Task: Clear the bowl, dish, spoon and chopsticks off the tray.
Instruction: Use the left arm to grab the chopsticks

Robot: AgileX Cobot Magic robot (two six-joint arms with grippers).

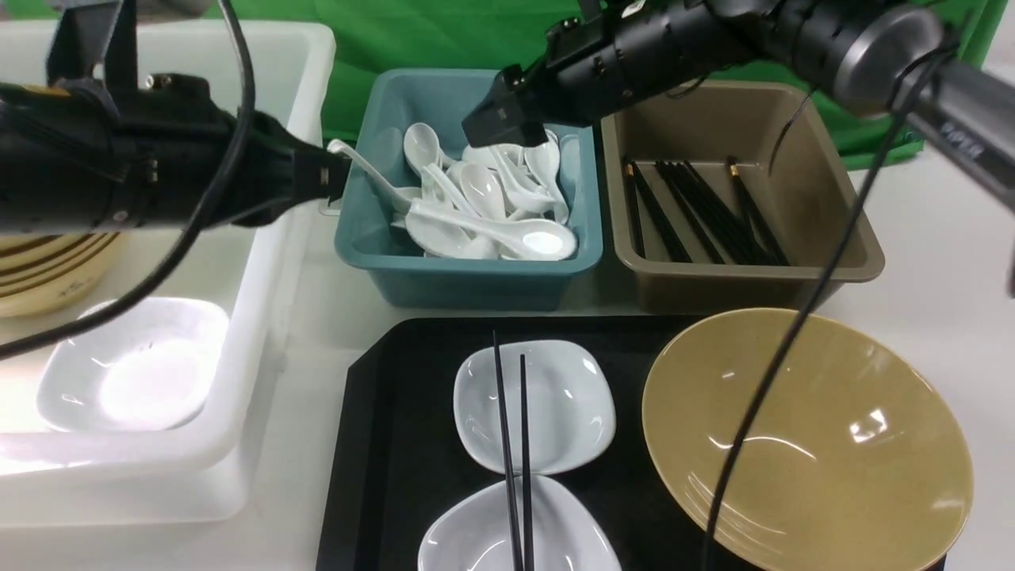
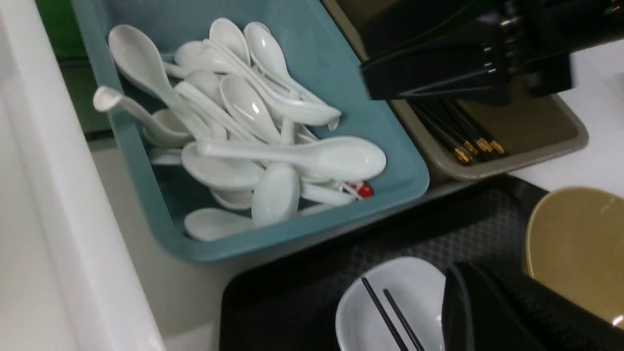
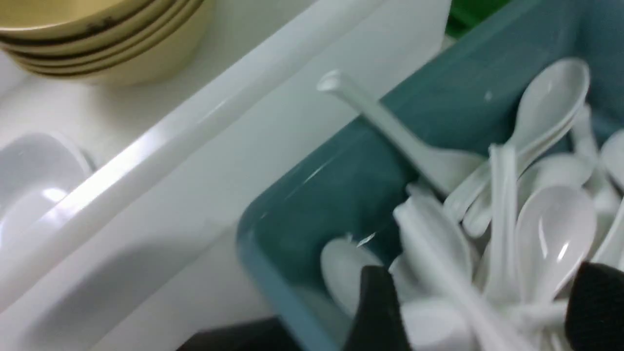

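Front view first. Left side, mid-height: left claw [image 1: 329, 181], clenched, nothing visible in it, just beside the left rim of the teal tub [image 1: 468, 279]. Upper centre: right claw [image 1: 501, 123], hanging above the tub's far side, over the spoon pile [image 1: 484, 214]. One spoon handle [image 1: 349, 155] poking over the tub's left rim, near the left claw; touching or not, hard to say. Just right of the teal tub: brown tub [image 1: 745, 287] with black sticks [image 1: 698, 218] inside. Bottom centre: tray [image 1: 388, 444] on the table [image 1: 936, 238], carrying two white dishes [image 1: 575, 404], one behind the other, chopsticks [image 1: 509, 428] lying across both. Lower right: bowl [image 1: 864, 476], upright, at the tray's right end. Far left: white bin [image 1: 238, 396] holding a spare dish [image 1: 135, 373] and stacked bowls [image 1: 40, 270].

Left wrist view next. Teal tub across the upper middle, spoon pile heaped inside. Upper right: right claw above the seam between the two tubs. Along the bottom: tray corner, one of the dishes with the chopsticks across it, bowl at the right edge. Lower right corner: left claw as one black mass, no gap showing.

Right wrist view. Bottom edge: two black fingers [image 3: 375, 317] spread wide, released, nothing pinched, spoon pile beneath and between them. Teal tub's corner at centre, white bin on the left, stacked bowls upper left.
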